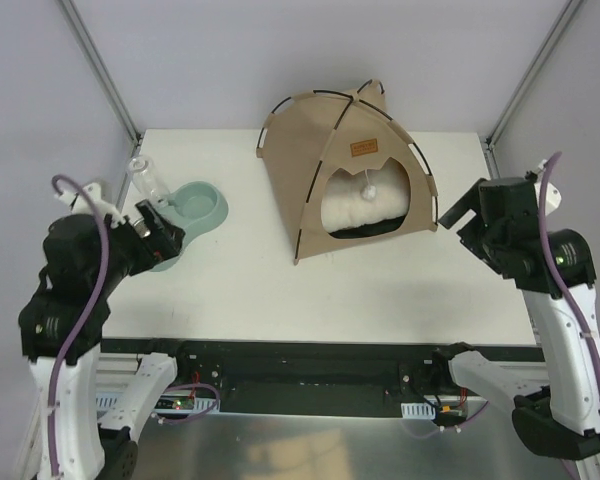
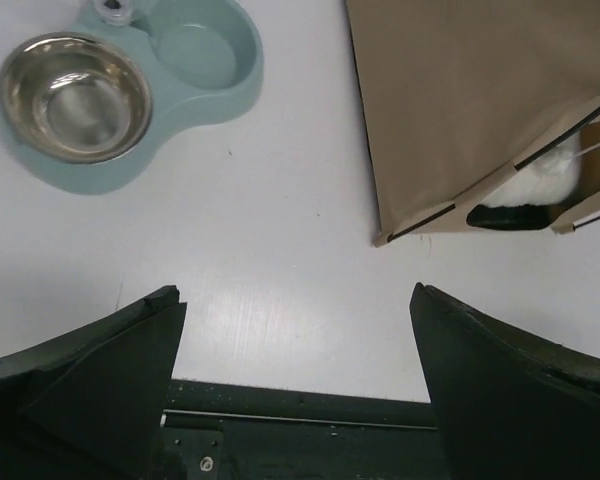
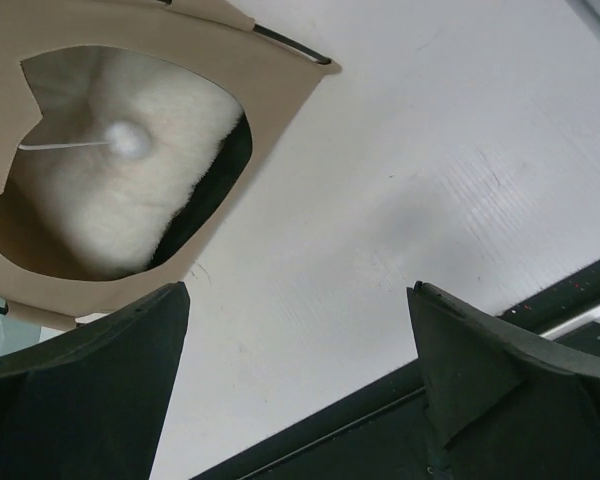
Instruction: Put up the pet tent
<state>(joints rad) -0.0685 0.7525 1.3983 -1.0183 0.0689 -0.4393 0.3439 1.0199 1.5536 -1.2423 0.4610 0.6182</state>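
The tan pet tent point(image 1: 315, 150) stands upright at the back middle of the white table, black poles in its seams, brown label patch point(image 1: 364, 148) over the opening. A white pom-pom point(image 1: 369, 186) hangs in the opening above a fluffy white cushion point(image 1: 365, 206). The tent's side shows in the left wrist view point(image 2: 460, 100) and its opening in the right wrist view point(image 3: 100, 150). My left gripper point(image 1: 158, 232) is open and empty, left of the tent, by the bowl. My right gripper point(image 1: 462, 212) is open and empty, just right of the tent. Both hold nothing in the wrist views point(image 2: 295, 310) point(image 3: 295, 300).
A teal pet feeder point(image 1: 195, 212) with a steel bowl point(image 2: 75, 97) and a clear water bottle point(image 1: 148, 183) sits at the left of the table. The table's dark front edge point(image 2: 300, 405) lies under both grippers. Frame posts rise at the back corners.
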